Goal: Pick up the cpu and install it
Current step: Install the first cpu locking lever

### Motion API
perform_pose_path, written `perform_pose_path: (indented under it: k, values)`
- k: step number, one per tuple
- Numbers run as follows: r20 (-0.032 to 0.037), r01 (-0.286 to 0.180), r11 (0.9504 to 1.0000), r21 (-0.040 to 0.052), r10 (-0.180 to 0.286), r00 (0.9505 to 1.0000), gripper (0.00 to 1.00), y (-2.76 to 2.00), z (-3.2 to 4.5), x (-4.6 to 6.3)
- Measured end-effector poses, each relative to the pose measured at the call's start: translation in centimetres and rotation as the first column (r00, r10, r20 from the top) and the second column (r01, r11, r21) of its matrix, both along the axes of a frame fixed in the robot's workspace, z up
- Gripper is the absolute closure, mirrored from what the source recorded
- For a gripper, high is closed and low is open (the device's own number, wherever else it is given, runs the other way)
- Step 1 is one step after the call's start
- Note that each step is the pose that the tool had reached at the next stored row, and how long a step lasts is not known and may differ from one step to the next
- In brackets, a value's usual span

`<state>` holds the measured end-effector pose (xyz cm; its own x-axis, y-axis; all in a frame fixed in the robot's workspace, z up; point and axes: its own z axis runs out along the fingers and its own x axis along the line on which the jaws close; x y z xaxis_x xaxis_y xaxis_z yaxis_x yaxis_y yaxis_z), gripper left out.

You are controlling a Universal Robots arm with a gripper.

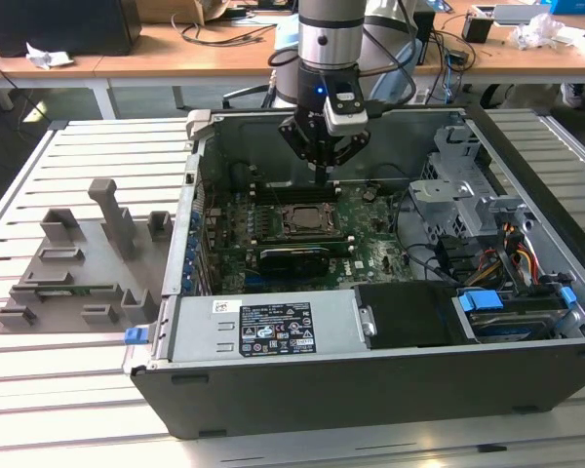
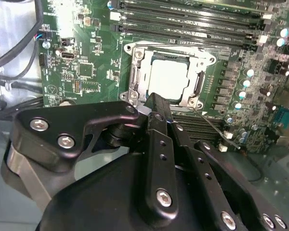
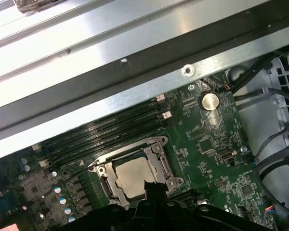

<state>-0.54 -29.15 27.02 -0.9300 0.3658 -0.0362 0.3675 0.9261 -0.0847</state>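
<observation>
Starting at the exterior view's left, I see the grey holder tray (image 1: pixel 78 263) lying on the slatted table (image 1: pixel 78 390), just beside the open computer case (image 1: pixel 370 390). Moving inward, the green motherboard (image 1: pixel 370 244) lies flat on the case floor, with the metal-framed socket (image 1: pixel 284 220) near its middle. The arm comes down from above, and the gripper (image 1: pixel 320 178) hangs over the board just behind the socket. Its black fingers are pressed together into one narrow tip, and I see nothing between them. In both wrist views the cpu (image 2: pixel 168 79) (image 3: pixel 132 175) sits inside the socket frame (image 2: pixel 135 82) (image 3: pixel 103 178), silver top up, lying flat and square to the frame, with the frame's open centre leaving that top exposed. The gripper tip (image 2: pixel 156 98) (image 3: pixel 151 185) hangs above the board, clear of the cpu and the frame. The dark memory slots (image 2: pixel 192 24) (image 3: pixel 111 130) run in parallel rows along the far side of the socket from the gripper, and in the first wrist view a round coin battery (image 3: pixel 209 101) sits on the board near the case wall. Toward the exterior view's right, the grey metal drive cage (image 1: pixel 458 185) fills that end of the case, and bundled coloured cables (image 1: pixel 517 249) run down in front of it.
</observation>
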Motion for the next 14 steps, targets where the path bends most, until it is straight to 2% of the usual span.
perform_pose_path:
  k: [3,8,12,14]
  values:
    - [0.0,-0.043,0.9991,0.0001,0.043,0.9991,0.89,0.0,0.0,0.0]
    - [0.0001,-0.087,0.9962,0.0,0.087,0.9962,0.89,0.0,0.0,0.0]
    - [0.0001,-0.127,0.9919,0.0001,0.127,0.9919,0.89,0.0,0.0,0.0]
    - [0.0001,-0.162,0.9869,0.0001,0.162,0.9869,0.89,0.0,0.0,0.0]
